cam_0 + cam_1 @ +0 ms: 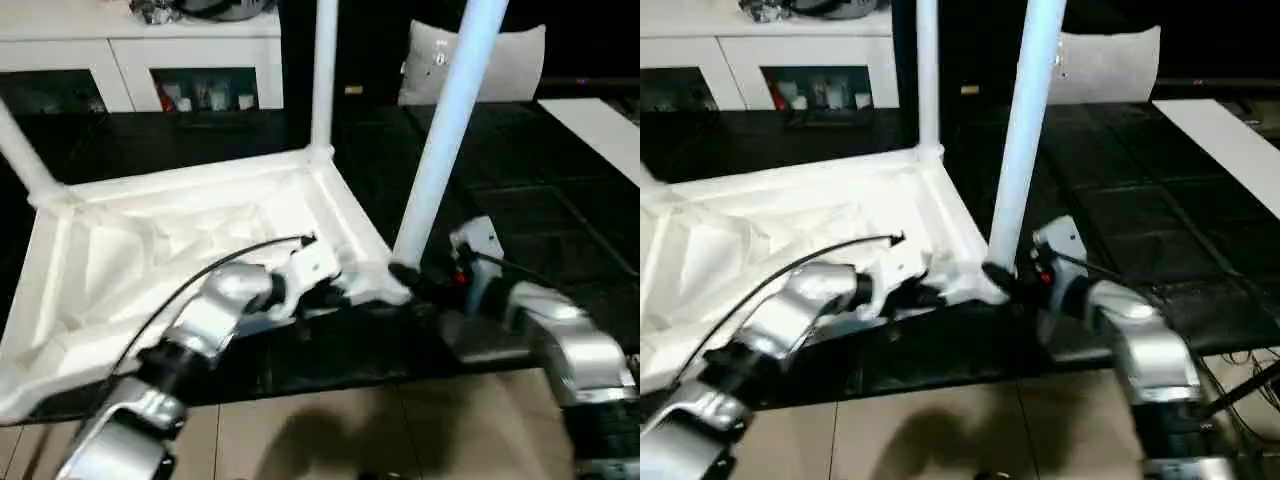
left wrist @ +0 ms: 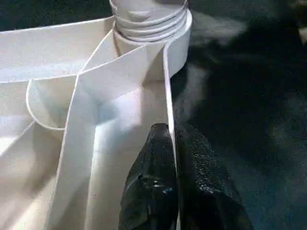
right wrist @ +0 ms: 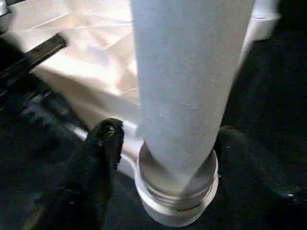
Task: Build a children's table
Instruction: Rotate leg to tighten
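Sitting upside down on the black worktop [image 1: 560, 190], the white tabletop [image 1: 180, 250] has its ribbed underside facing up and takes up the head view from about 9 o'clock to the centre. Three legs are standing in corner sockets: one at the far corner around 12 o'clock [image 1: 323, 70], one at the left corner around 10 o'clock [image 1: 22, 150], and the big near one [image 1: 450, 110], which rises from the near right corner socket [image 3: 177, 191] and leans a bit toward 1 o'clock (the threaded end is visible right at the socket rim).

Left gripper [image 2: 170, 143] is pinched tight on the tabletop's thin side wall, one black finger [image 2: 153, 177] inside the rim and the other outside, just short of that near right socket.

Right gripper [image 3: 165, 143] sits at the base of the near leg with its fingers spread either side of it. One fingertip [image 3: 108, 134] is clearly off the leg with a gap showing; the other is on the far side and I can't tell if it touches. So it's open around the leg, not clamping it.

White cabinet [image 1: 140, 60] with glass doors sits at the back, 11 o'clock.
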